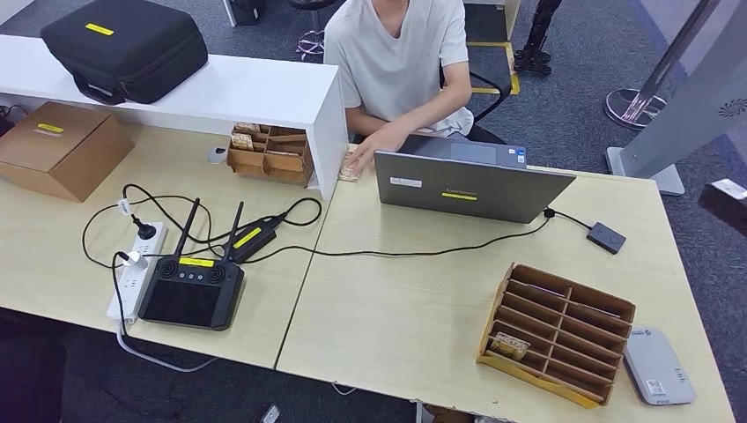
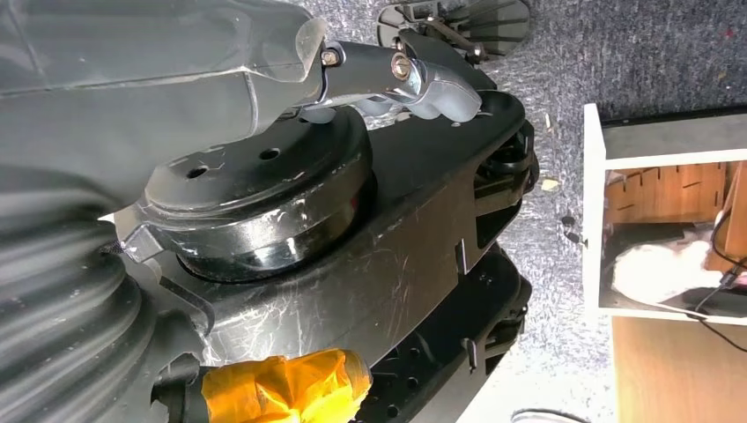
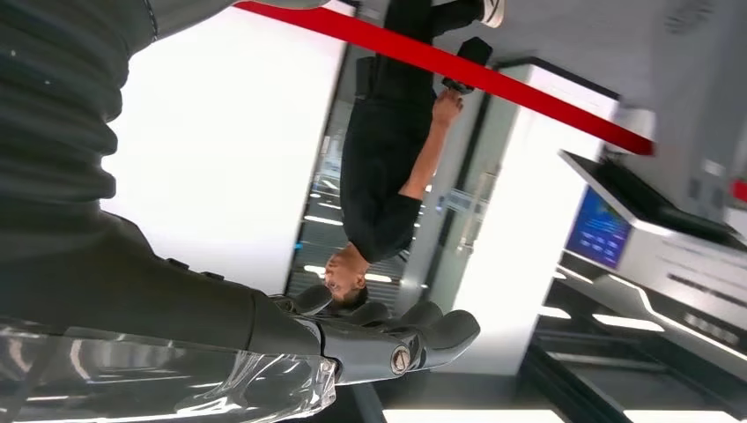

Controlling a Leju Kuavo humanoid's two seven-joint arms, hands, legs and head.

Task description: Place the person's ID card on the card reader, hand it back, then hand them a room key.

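On the pale desk (image 1: 423, 308) sits a laptop (image 1: 467, 183); both hands' grip unclear.

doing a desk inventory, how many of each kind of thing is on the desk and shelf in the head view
cardboard slot trays: 2
laptop: 1
card reader: 1
black case: 1
cardboard box: 1
antenna controller: 1
power strip: 1
total: 8
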